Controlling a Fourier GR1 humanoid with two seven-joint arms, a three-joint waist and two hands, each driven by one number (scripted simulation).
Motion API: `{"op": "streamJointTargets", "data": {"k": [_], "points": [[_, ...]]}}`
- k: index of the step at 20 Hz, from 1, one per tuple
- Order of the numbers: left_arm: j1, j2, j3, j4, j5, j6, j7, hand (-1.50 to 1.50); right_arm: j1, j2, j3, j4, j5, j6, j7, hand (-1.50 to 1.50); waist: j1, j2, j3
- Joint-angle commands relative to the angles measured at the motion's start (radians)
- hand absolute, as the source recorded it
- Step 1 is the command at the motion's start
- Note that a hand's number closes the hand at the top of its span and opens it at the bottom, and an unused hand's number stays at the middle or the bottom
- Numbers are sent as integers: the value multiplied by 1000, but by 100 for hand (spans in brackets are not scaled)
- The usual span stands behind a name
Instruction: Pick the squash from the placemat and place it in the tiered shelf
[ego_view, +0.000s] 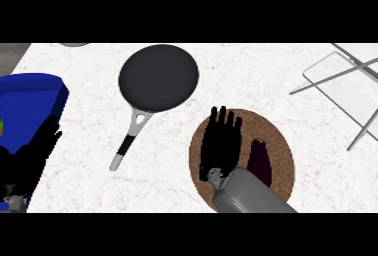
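Head view, looking steeply down on the pale marbled surface (244, 75).

Right hand (221, 142): over the left half of the brown oval placemat (277, 135), fingers straight and spread, pointing to 12 o'clock. It holds nothing. Its grey forearm (251, 197) comes in from 5 o'clock, over the mat's lower end.

Squash (260, 159): dark, elongated, lying on the placemat's right half with its long axis roughly 12 to 6. It sits just beside the right hand, at the hand's 3 o'clock. I can't tell whether hand and squash touch. No finger is wrapped round it.

Tiered shelf (347, 82): grey frame with pale panels, at 1 to 2 o'clock from the mat, well apart from it and partly cut off by the right edge.

Frying pan (159, 77): dark and round, at 11 o'clock from the mat. Its handle (127, 145) runs down toward 7 o'clock and ends left of the mat, not touching it.

Left hand (33, 150): resting at the left edge, fingers up and relaxed, nothing in it. It overlaps a blue object (29, 105) at 9 o'clock; I can't make out what that object is.
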Motion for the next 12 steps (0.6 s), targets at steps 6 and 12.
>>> {"op": "streamJointTargets", "data": {"k": [6,12], "points": [[-24,18,57,97,9,-73,-53,0,57,-3,-69,-70,66,147,109,-150,-8,3,1],[61,8,53,-90,4,-51,25,0,43,17,-143,36,104,107,17,-150,10,3,2]]}}
